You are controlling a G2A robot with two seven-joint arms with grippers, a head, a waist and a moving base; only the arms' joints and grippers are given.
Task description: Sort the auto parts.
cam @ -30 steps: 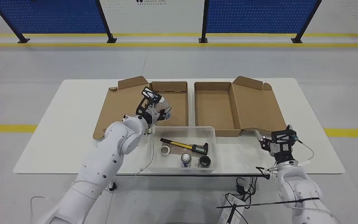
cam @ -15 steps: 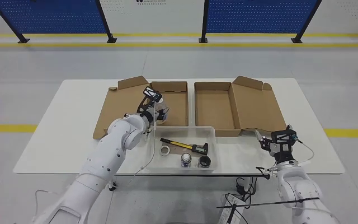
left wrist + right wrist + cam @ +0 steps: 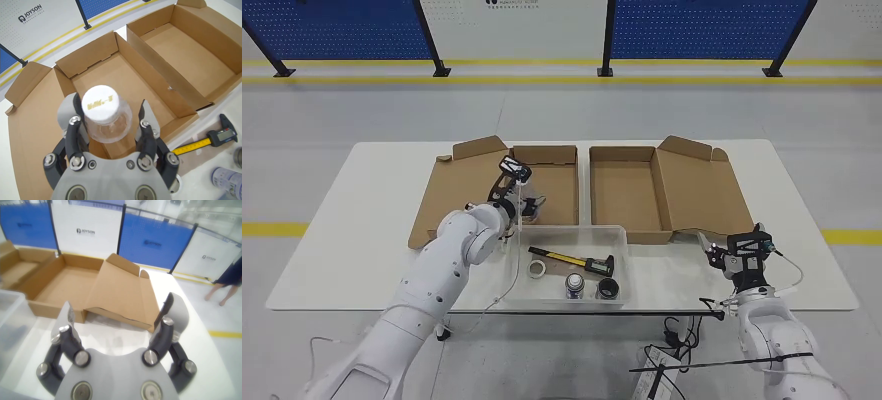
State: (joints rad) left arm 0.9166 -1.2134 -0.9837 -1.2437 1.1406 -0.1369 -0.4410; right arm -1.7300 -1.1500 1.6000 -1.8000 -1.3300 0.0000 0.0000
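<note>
White table (image 3: 342, 220), top view: left box (image 3: 557, 178) and right box (image 3: 627, 195) lie open side by side, with a bin (image 3: 620, 232) in front holding a caliper (image 3: 572, 261). Left gripper (image 3: 526, 205) sits over the left box. Left wrist: we see it opening around a bottle (image 3: 101, 106) (white cap up) above that box's near edge. Right wrist: right gripper (image 3: 119, 303) spread wide over the table, near the right box's flap.

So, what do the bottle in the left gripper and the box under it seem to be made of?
The bottle looks like clear, glossy plastic: the brown behind it shows through its wall. Its cap seems to be white plastic with a matte surface. The box looks like plain brown cardboard, matte, with folded flaps and raw cut edges.
</note>
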